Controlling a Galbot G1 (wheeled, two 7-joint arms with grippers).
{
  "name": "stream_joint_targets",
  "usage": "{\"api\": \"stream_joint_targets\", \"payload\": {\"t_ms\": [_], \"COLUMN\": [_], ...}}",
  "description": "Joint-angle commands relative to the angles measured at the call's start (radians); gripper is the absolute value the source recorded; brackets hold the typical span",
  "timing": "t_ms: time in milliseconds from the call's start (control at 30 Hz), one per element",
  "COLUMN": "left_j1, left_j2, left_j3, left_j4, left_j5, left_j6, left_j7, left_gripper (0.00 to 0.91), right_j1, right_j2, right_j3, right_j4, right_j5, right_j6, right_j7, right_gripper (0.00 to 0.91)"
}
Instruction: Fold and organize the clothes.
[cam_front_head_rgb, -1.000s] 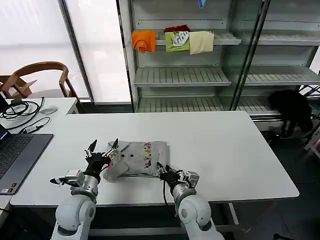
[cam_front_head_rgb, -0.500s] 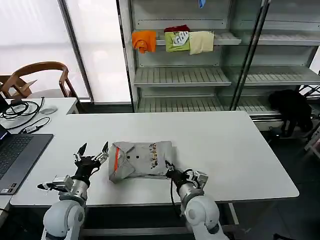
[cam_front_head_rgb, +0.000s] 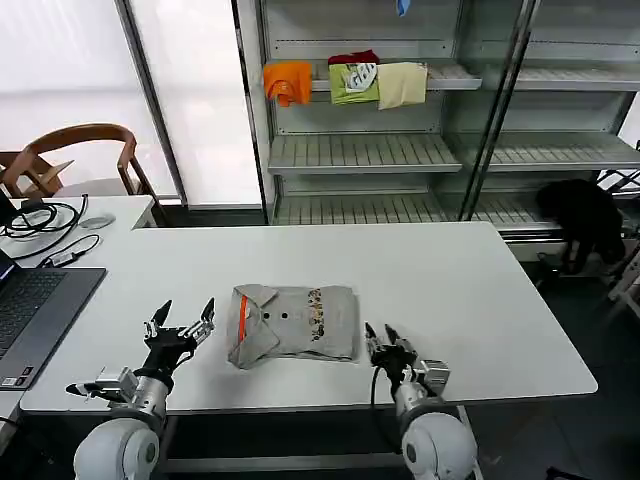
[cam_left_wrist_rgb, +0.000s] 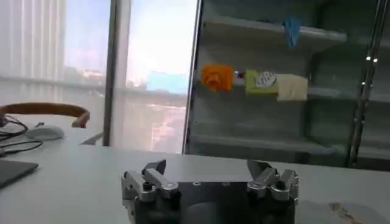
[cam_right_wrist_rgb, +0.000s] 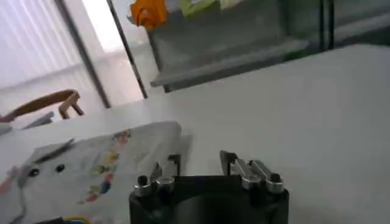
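- You have the folded clothes (cam_front_head_rgb: 293, 325) lying flat near the front edge of the white surface (cam_front_head_rgb: 480, 300), with bare room to their right.
- Your left tool (cam_front_head_rgb: 181, 325) hovers just left of them, fingers spread, holding nothing.
- Your right tool (cam_front_head_rgb: 384, 340) sits just off their right edge, released.
- The right wrist view shows the chest print (cam_right_wrist_rgb: 109, 164) and small dark dots.

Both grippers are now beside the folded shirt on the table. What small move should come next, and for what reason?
Probably draw both grippers back from the folded shirt to leave it in place. It lies compact, while the left gripper and right gripper are open and flank it without touching.
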Motion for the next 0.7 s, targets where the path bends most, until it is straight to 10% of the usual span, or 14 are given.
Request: {"api": "stream_joint_targets", "payload": {"t_ms": [33, 167, 700], "left_j1": [0.06, 0.086, 0.085], "left_j2": [0.015, 0.038, 0.041], "left_j3": [-0.078, -0.099, -0.124], "left_j4": [-0.023, -0.031, 0.001], "left_j5": [-0.064, -0.15, -0.258], "left_j6": [0.004, 0.027, 0.076], "left_j7": [0.021, 0.02, 0.014], "left_gripper": [0.907, 0.907, 0.907], "right_j1": [-0.02, -0.017, 0.002], "right_j2": [-0.168, -0.236, -0.282], "right_j3": [0.152, 0.249, 0.312], "right_j4": [0.07, 0.051, -0.034], "right_j5": [-0.217, -0.281, -0.151], "right_j6": [0.027, 0.042, 0.085], "right_j7": [-0.074, -0.223, -0.173], "right_gripper": [0.907, 0.907, 0.907]}}
